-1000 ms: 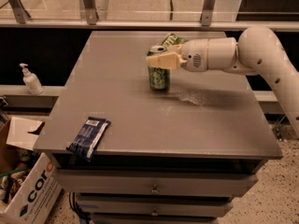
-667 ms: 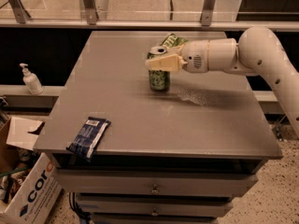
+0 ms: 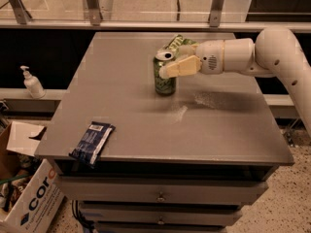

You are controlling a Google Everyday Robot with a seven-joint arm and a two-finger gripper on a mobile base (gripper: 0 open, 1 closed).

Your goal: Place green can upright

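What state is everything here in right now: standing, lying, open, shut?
green can: upright on the table.
gripper: at the can's upper part, reaching in from the right.
green snack bag: lying behind the can.
blue packet: flat at the table's front-left edge.
drawers: shut.
pump bottle: upright.

Reaches in level from the right edge, arm [image 3: 284, 50] bent at the elbow, hand [image 3: 168, 63] pointing left, near mid-view.

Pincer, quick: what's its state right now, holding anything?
Pincer: beside the top of the upright green can on the table; it is open, not gripping the can.
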